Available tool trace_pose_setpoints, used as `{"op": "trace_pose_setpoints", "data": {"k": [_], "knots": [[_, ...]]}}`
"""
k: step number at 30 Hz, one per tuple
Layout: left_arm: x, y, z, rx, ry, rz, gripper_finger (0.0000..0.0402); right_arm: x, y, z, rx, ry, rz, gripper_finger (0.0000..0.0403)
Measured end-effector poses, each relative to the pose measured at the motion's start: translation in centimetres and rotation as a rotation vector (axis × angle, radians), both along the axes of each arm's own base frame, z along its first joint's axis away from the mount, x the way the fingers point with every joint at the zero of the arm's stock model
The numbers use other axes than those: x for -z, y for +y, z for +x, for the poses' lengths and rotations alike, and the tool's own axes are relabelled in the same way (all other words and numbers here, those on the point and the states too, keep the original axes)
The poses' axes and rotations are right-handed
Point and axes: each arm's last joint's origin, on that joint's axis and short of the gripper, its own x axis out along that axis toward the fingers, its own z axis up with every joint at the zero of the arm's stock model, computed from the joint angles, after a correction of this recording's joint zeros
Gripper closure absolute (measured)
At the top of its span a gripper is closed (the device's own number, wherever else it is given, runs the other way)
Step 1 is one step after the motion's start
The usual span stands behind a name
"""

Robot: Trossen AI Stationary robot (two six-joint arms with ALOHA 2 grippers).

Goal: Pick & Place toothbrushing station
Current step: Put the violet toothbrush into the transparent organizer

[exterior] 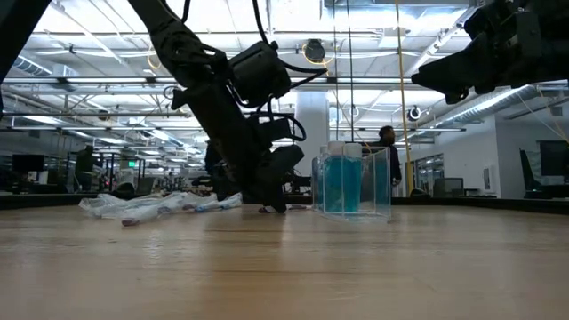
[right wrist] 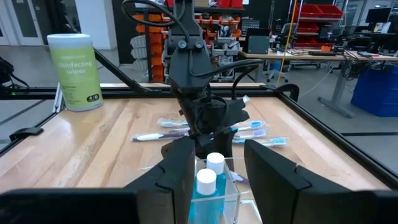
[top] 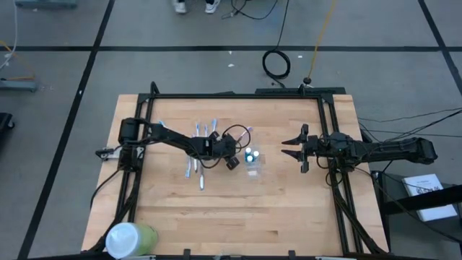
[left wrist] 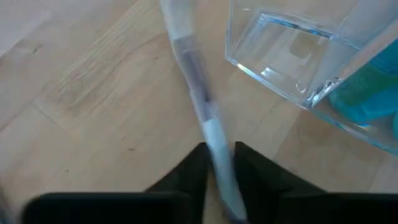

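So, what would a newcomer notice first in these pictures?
First, the left pincer at the table's middle, closed on a toothbrush lying on the wood beside the clear cup. Blue white-capped tubes stand upright in that cup. The right pincer hangs open, apart from the cup, and more toothbrushes lie behind the left arm.

The left claw (top: 232,160) is reaching toward 3 o'clock, pinching shut low at the middle. The right claw (top: 289,149) is hovering raised, fingers spread, pointing toward 9 o'clock.
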Motion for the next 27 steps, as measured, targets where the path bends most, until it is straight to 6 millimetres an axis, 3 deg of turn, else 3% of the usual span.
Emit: {"op": "trace_pose_setpoints", "data": {"k": [3,9,15,22,27], "knots": [[-0.2,0.0,-0.2,0.002,0.012,0.010,0.0380,0.0,0.0,0.0,0.000,0.000,0.000,0.0273],[-1.7,0.3,-1.1,-0.044,0.043,0.089,0.0373,0.0,0.0,0.0,0.000,0.000,0.000,0.0273],[-6.7,0.7,-3.2,-0.136,0.042,0.253,0.0385,0.0,0.0,0.0,0.002,-0.003,0.010,0.0273],[-13.1,-0.7,-4.9,-0.111,-0.153,0.410,0.0385,0.0,0.0,0.1,0.005,-0.001,0.038,0.0273],[-12.8,-2.0,-4.6,0.109,-0.403,0.468,0.0385,0.4,-0.1,0.6,0.024,0.021,0.071,0.0273]]}}
